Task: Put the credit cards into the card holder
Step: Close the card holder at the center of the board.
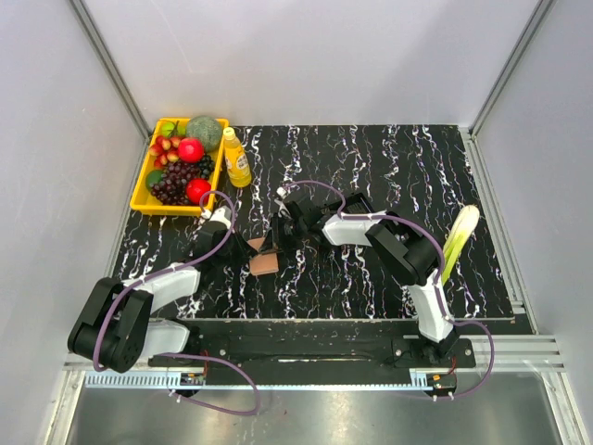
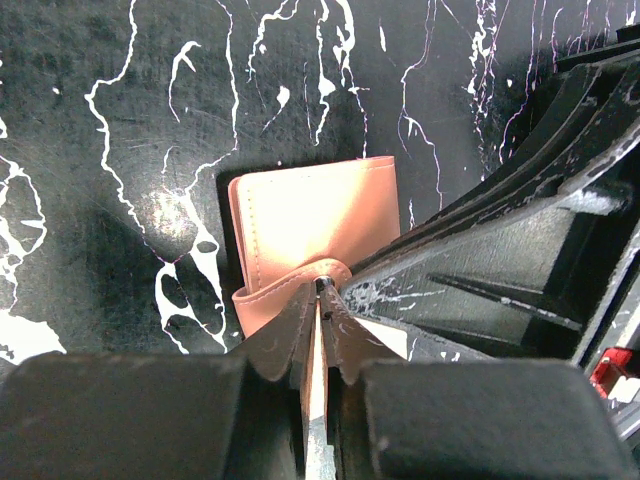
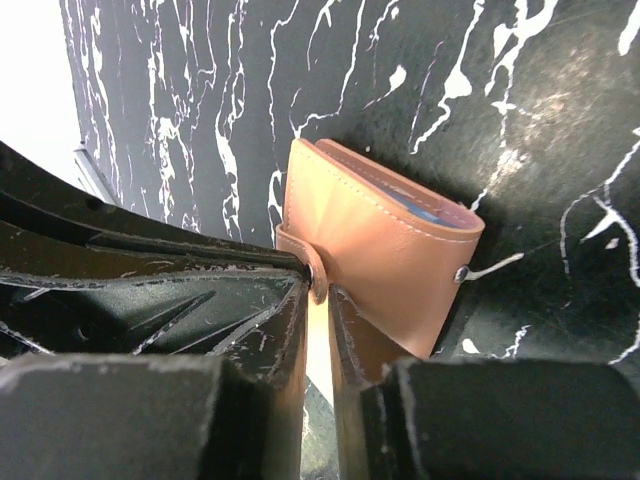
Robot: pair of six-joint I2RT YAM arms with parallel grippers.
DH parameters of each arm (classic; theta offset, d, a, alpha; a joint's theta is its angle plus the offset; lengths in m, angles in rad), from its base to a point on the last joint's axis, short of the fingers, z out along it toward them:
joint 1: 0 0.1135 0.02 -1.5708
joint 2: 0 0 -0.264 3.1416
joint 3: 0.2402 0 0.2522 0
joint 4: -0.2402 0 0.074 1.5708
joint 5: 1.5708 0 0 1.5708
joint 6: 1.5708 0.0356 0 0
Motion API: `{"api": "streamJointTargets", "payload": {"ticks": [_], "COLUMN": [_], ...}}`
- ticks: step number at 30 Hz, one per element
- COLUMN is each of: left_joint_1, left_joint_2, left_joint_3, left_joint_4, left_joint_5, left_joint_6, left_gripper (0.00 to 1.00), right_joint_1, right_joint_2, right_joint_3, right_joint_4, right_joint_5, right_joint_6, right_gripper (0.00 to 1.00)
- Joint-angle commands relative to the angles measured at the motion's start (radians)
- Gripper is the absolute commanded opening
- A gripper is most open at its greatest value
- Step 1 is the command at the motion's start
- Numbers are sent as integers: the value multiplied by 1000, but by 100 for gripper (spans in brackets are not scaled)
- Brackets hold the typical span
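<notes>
The tan-brown card holder (image 1: pixel 266 263) sits folded on the black marbled table between both grippers. It also shows in the left wrist view (image 2: pixel 315 215) and the right wrist view (image 3: pixel 385 255). A pale bluish credit card edge (image 3: pixel 420 211) shows inside its fold; other cards are hidden. My left gripper (image 2: pixel 322 292) comes from the left (image 1: pixel 245 248), its jaws pinched on the snap tab (image 2: pixel 285 298). My right gripper (image 3: pixel 320 285) comes from the right (image 1: pixel 280 237), its jaws a narrow slit apart around the tab's snap end (image 3: pixel 316 268). The two grippers' tips meet at the tab.
A yellow tray (image 1: pixel 141 197) of toy fruit stands at the back left, with a yellow bottle (image 1: pixel 236 158) beside it. A pale green leek-like vegetable (image 1: pixel 460 237) lies at the right. The table's front edge runs just ahead of the arm bases.
</notes>
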Motion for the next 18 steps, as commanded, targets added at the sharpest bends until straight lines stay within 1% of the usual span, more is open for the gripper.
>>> {"api": "streamJointTargets", "payload": {"ticks": [1, 2, 4, 5, 6, 7, 9, 13, 18], "left_joint_1": [-8, -9, -9, -9, -9, -9, -9, -9, -6], "left_joint_2": [2, -1, -1, -4, -6, -9, -18, -61, -99], "left_joint_3": [-22, -24, -24, -22, -21, -17, -16, -14, -11], "left_joint_4": [-32, -33, -35, -38, -42, -45, -59, -82, -102], "left_joint_5": [28, 27, 23, 24, 21, 17, 6, -44, -92], "left_joint_6": [-4, -4, -4, -2, -1, -1, 2, -5, -7], "left_gripper": [9, 9, 9, 9, 9, 10, 11, 23, 26], "right_joint_1": [22, 22, 22, 22, 24, 24, 24, 24, 24], "right_joint_2": [3, -5, 1, 6, 7, 7, 3, -10, -17], "right_joint_3": [-8, -21, -5, 4, 10, 10, 5, 2, -1], "right_joint_4": [25, 36, 21, 15, 16, 16, 27, 30, 39], "right_joint_5": [-21, -16, -18, -16, -19, -18, -10, -16, -27], "right_joint_6": [-17, -10, -24, -27, -27, -29, -26, -29, -24], "right_gripper": [18, 18, 9, 7, 2, 0, 0, 0, 0]}}
